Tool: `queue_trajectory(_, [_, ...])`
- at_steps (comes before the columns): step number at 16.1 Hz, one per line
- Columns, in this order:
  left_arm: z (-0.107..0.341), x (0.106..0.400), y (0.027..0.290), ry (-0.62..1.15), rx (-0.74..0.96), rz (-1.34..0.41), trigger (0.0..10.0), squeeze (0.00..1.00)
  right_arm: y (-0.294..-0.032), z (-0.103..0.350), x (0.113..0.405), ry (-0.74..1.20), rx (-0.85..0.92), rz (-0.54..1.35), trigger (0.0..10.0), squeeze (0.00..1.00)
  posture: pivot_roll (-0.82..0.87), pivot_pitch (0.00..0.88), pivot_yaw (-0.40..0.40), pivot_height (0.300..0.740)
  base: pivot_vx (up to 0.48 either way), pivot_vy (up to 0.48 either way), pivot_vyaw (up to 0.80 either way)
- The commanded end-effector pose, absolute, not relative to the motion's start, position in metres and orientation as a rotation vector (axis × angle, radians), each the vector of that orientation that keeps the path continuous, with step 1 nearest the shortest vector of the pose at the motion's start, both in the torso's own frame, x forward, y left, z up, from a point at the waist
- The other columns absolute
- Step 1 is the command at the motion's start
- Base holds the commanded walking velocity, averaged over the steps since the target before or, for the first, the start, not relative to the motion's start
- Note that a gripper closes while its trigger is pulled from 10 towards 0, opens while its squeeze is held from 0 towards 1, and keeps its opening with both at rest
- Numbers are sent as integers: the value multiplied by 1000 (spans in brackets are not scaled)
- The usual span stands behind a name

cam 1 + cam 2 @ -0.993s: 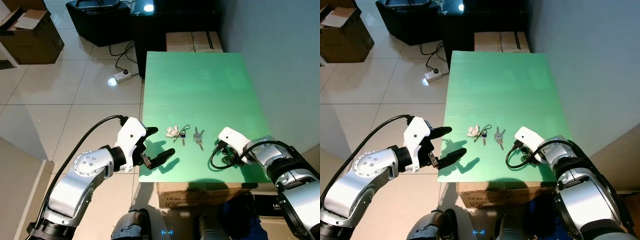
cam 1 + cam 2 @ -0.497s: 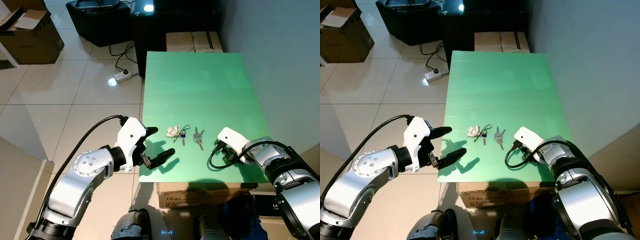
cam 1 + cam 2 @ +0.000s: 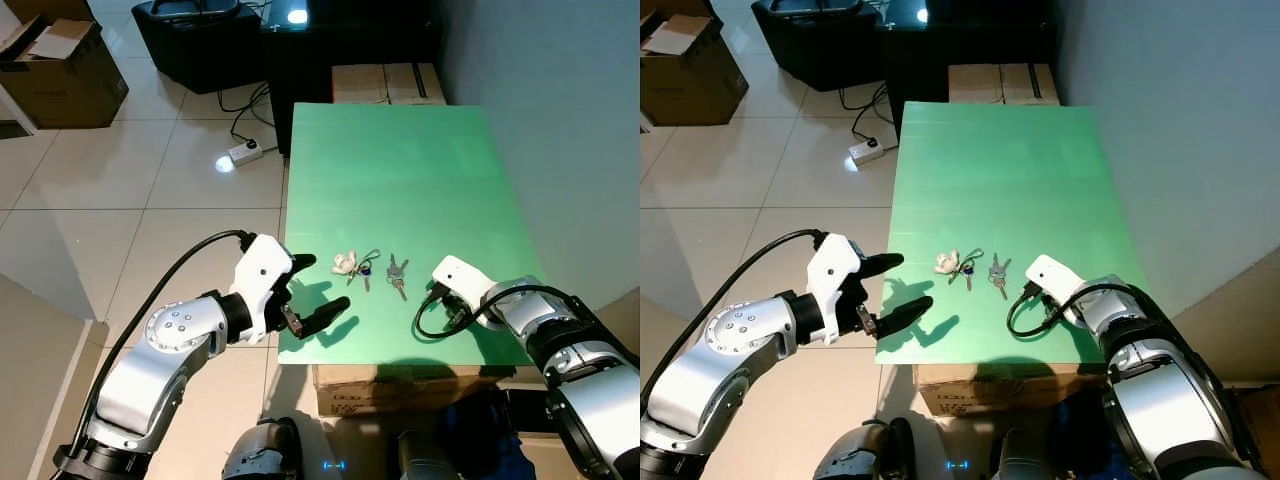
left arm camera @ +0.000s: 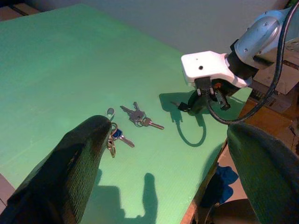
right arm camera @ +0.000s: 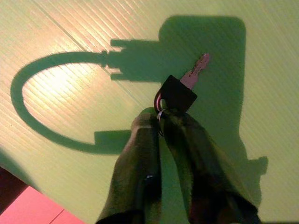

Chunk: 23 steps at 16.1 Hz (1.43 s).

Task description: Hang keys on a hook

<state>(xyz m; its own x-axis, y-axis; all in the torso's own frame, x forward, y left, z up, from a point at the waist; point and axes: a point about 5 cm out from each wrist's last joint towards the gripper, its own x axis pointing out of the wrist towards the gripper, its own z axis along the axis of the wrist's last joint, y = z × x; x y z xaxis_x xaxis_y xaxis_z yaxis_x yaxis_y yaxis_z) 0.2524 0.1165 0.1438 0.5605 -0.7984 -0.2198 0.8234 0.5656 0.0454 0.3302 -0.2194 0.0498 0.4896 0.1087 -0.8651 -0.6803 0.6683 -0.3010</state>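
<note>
My right hand [image 5: 161, 116] pinches a black-headed silver key [image 5: 180, 91] by its ring, low over the green tabletop [image 3: 400, 170] near its front right edge. My left hand [image 3: 315, 290] hovers open at the front left edge. Two more key bunches [image 3: 378, 270] lie between them.

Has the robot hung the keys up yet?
Not yet. Picked up: the right gripper is shut on a black-headed key over the green table. Left to do: hanging it on a hook. Two key bunches lie on the table near the open left gripper.
</note>
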Motion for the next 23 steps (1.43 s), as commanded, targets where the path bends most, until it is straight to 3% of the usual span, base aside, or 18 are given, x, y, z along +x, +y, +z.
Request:
queue_trajectory(1, [142,251,117,194,157,-975,10000,0,-220,44,326,956,-670,521,4353,0,-102,189,62,718,0,0,0])
queue_trajectory(7, [143,251,117,194,159,-975,10000,0,-220,41,324,961,-667,521,3333,0,-100,192,61,718,0,0,0])
queue_trajectory(9, [143,252,117,194,160,-975,10000,0,-220,41,324,961,-657,518,0,0,-101,192,62,718,0,0,0])
queue_trajectory(17, [146,258,127,165,157,-934,10000,0,-222,45,326,895,-517,470,0,0,-98,147,65,718,0,0,0])
queue_trajectory(23, [145,271,137,109,158,-821,10000,0,-224,62,326,702,-295,374,0,0,-102,1,76,718,0,0,0])
